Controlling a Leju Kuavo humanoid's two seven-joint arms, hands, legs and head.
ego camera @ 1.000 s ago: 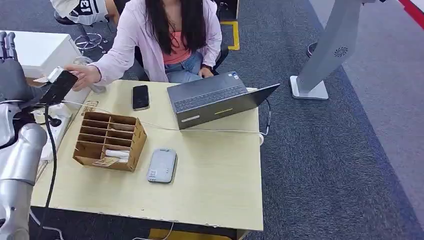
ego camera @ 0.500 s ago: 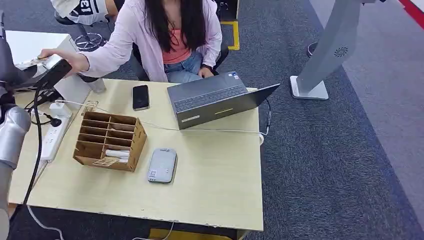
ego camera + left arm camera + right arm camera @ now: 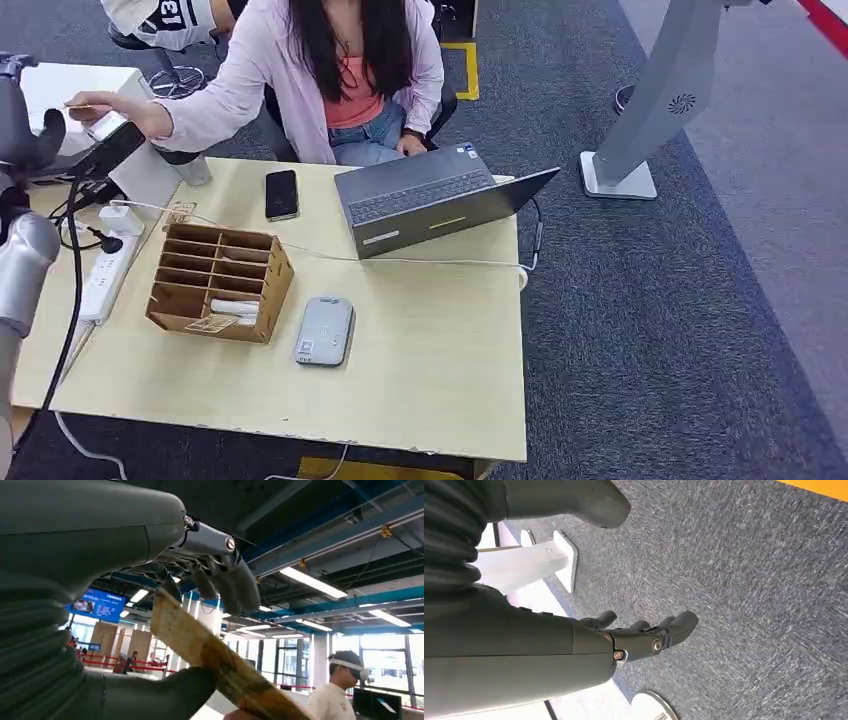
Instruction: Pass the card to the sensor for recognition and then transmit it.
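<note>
Tan card (image 3: 200, 645) pinched by left hand (image 3: 150, 580) (person's fingertip touching) | right hand (image 3: 644, 635) empty, fingers apart

Laptop (image 3: 432, 200), phone (image 3: 281, 193), wooden organizer (image 3: 218, 282) on table (image 3: 430, 380).

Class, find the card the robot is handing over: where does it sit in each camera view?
Head view: the card is at the far left, at the person's hand, just right of the left hand.
Left wrist view: the card runs diagonally through the centre, between the left hand's thumb and fingers.
Right wrist view: not in it.
Shared landmark: the left hand.
</note>
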